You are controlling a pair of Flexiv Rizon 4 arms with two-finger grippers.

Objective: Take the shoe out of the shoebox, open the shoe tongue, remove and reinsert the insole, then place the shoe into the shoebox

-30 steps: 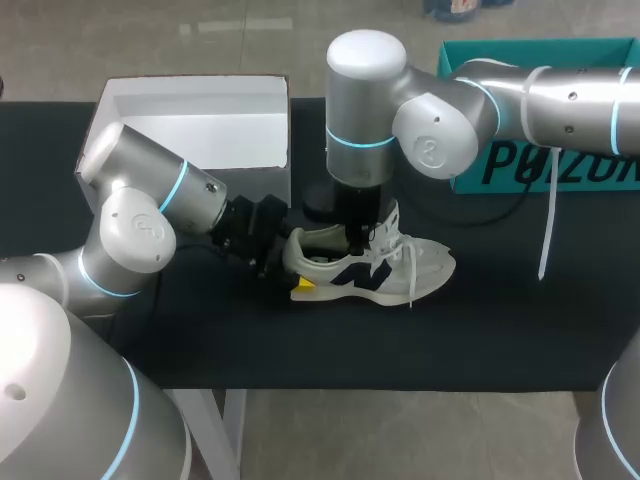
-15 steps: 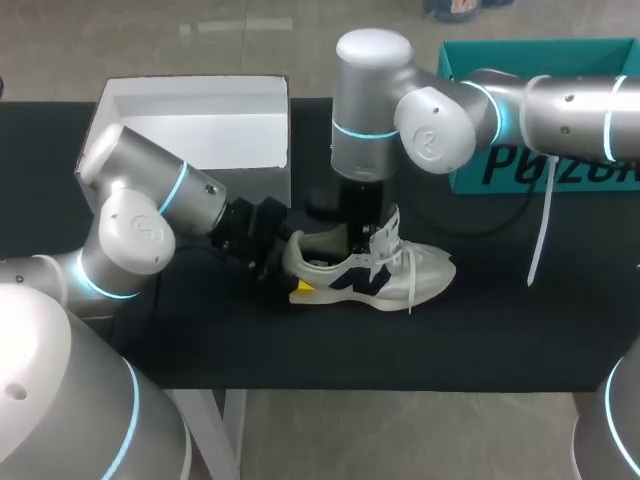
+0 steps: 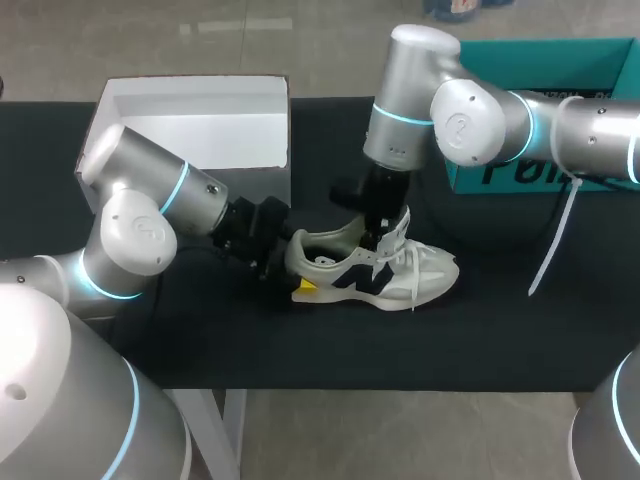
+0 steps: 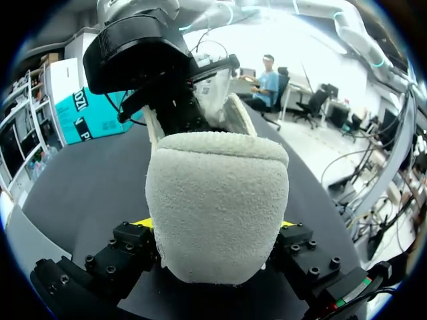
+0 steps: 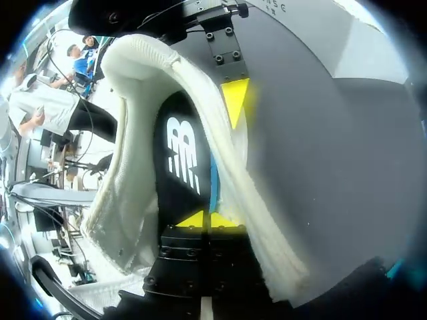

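Centre of frame | our left gripper (image 3: 286,262) clamped on shoe (image 3: 400,272) heel | right gripper (image 3: 378,236) pinching insole (image 5: 183,153), arm swung toward frame right | we judge removal starting

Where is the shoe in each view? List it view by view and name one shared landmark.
Head view: shoe upright at the middle of the table, heel toward the left arm.
Left wrist view: its heel fills the middle, clamped in the left hand.
Right wrist view: its opening and insole just ahead of the right hand.
Shared landmark: the left hand's yellow fingertip at the heel.
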